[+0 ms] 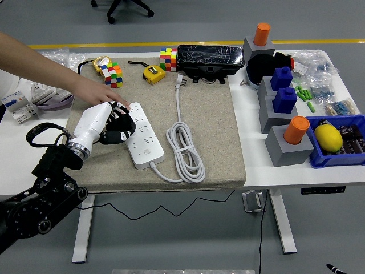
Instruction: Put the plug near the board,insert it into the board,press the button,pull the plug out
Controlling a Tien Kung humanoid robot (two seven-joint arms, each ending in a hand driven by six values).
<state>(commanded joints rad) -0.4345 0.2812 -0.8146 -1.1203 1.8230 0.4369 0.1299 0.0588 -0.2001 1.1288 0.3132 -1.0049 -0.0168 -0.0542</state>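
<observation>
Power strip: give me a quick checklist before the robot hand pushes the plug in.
1. Strip flat on the mat: ok.
2. Person's hand steadying the strip's far end: ok, but close to the robot hand.
3. Left robot hand at the strip's left edge, curled: ok.
4. Plug prongs lined up with a socket: cannot tell.
5. Strip's own cord clear of the sockets: ok.
6. Right arm: not in view.

power strip point(144, 136): white
cable point(183, 149): pale grey
mat point(199, 120): beige, woven-looking
tabletop point(251, 165): white
lemon point(328, 138): yellow
bin point(323, 158): blue
tape measure point(153, 73): yellow
left hand point(114, 125): white shell, black fingers
</observation>
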